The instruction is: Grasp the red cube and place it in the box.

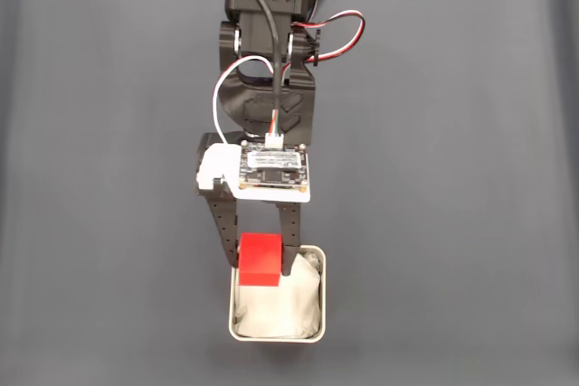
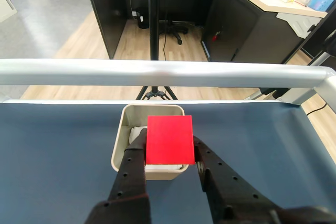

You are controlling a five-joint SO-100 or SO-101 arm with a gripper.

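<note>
An office floor with a tripod and dark desks lies beyond the metal rail edging my dark grey table mat. My gripper is closed on the red cube, one finger pressing each side, and carries it above the box, over the rim nearest my arm. My worry: if I let go here, the cube may clip that near rim and tumble onto the mat instead of the white lining. My arm stretches straight out, wrist pitched down, fingers pointing away from the base.
</note>
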